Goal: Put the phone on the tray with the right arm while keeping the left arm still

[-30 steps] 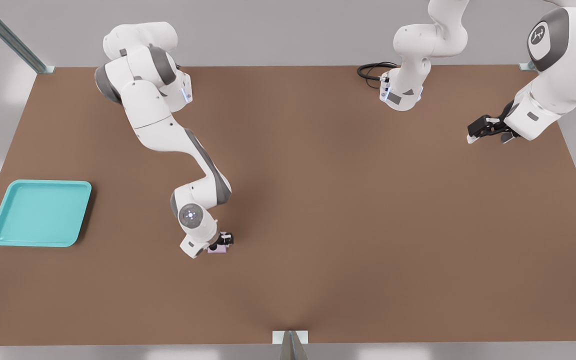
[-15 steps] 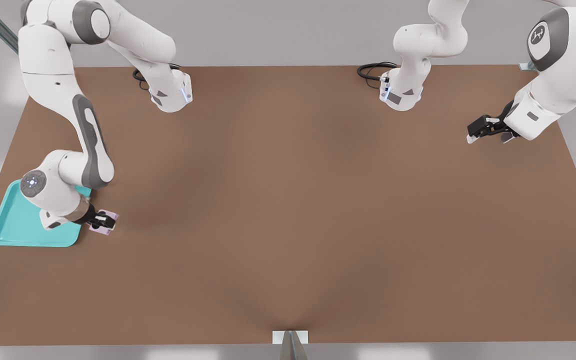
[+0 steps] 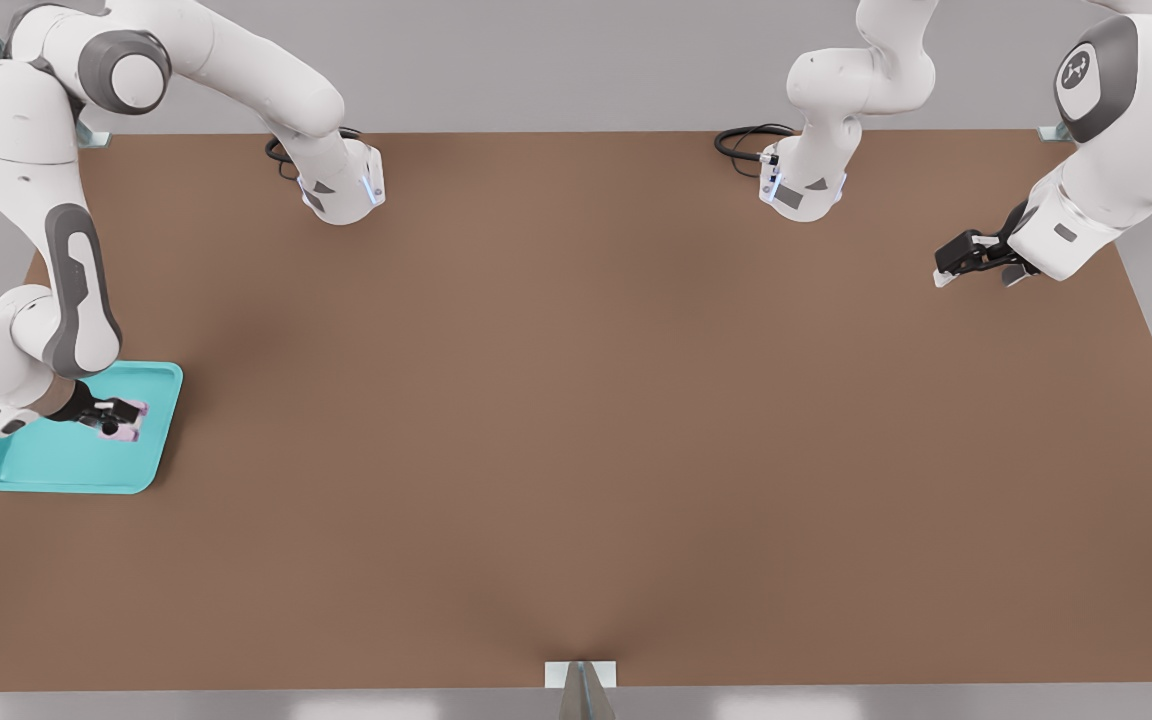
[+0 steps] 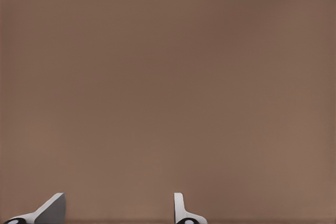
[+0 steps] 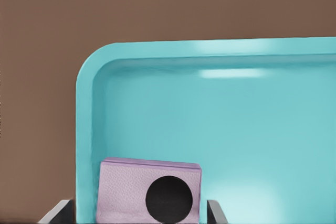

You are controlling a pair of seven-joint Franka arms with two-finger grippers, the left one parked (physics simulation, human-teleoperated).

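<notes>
The turquoise tray (image 3: 56,465) lies near the table's edge at the front view's left. My right arm reaches down over it, and its gripper (image 3: 121,419) is open around the pale pink phone (image 3: 131,428) above the tray's right half. The wrist view shows the phone (image 5: 126,190) loose between the two fingers, one black lens facing the camera, with the tray's floor (image 5: 236,129) and rounded corner beyond it. Whether the phone touches the tray floor I cannot tell.
The brown table (image 3: 576,420) stretches wide to the right of the tray. Two arm bases (image 3: 341,185) (image 3: 801,185) stand at the far edge, each with a black cable. The parked left arm's gripper (image 3: 976,258) hangs over the table's far right.
The right arm has swung from the table's middle to the front view's left, carrying the phone. Half a second ago the phone hung just outside the tray's right rim; now it is over the tray.
</notes>
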